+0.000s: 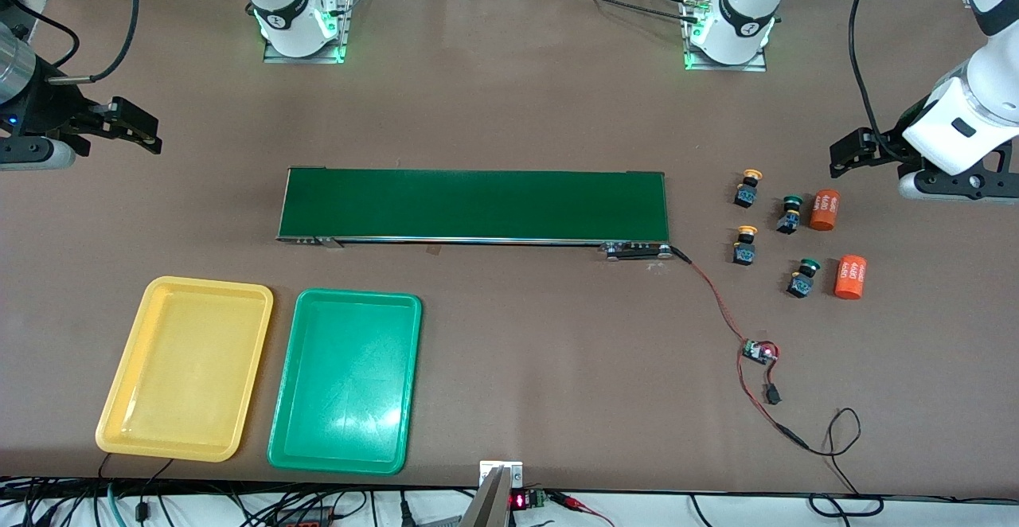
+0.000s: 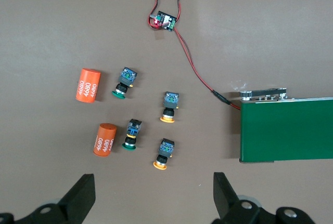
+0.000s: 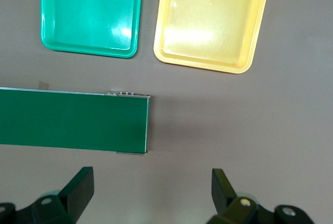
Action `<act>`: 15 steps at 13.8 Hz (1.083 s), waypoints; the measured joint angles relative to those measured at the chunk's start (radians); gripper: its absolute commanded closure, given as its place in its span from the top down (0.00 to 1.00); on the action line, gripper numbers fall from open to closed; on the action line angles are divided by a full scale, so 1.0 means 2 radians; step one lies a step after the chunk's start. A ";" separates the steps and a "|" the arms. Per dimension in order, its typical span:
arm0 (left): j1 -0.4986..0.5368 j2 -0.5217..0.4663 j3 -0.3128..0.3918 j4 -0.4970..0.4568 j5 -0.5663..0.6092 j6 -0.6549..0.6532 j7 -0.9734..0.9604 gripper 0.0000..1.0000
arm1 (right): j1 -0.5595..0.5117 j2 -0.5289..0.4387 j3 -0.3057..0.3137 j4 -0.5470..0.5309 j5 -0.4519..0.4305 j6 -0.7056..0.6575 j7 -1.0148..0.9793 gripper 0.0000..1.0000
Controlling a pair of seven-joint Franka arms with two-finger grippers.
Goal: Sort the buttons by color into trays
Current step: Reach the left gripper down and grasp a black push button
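Two yellow-capped buttons (image 1: pixel 749 187) (image 1: pixel 745 243) and two green-capped buttons (image 1: pixel 790 213) (image 1: pixel 804 276) stand on the table at the left arm's end, past the conveyor. The left wrist view shows the yellow buttons (image 2: pixel 169 106) (image 2: pixel 163 154) and the green buttons (image 2: pixel 124 82) (image 2: pixel 131 134). My left gripper (image 1: pixel 850 151) (image 2: pixel 154 198) hangs open over bare table beside them, holding nothing. The yellow tray (image 1: pixel 187 368) (image 3: pixel 213 21) and green tray (image 1: pixel 346 380) (image 3: pixel 91 11) lie side by side, both bare. My right gripper (image 1: pixel 131 125) (image 3: pixel 152 193) is open over bare table at the right arm's end.
Two orange cylinders (image 1: pixel 825 209) (image 1: pixel 849 276) with white print lie beside the green buttons. A long dark-green conveyor belt (image 1: pixel 474 204) crosses the table's middle. A red wire runs from it to a small circuit board (image 1: pixel 759 351) nearer the front camera.
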 measured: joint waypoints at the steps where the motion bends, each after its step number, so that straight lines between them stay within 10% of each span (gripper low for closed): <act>1: 0.000 0.000 0.000 0.000 0.000 0.000 0.000 1.00 | 0.000 0.000 0.000 0.000 0.000 0.001 0.000 1.00; 15: -0.008 0.072 0.000 0.002 0.001 -0.052 0.007 1.00 | 0.002 0.020 0.000 0.000 0.004 0.027 0.000 1.00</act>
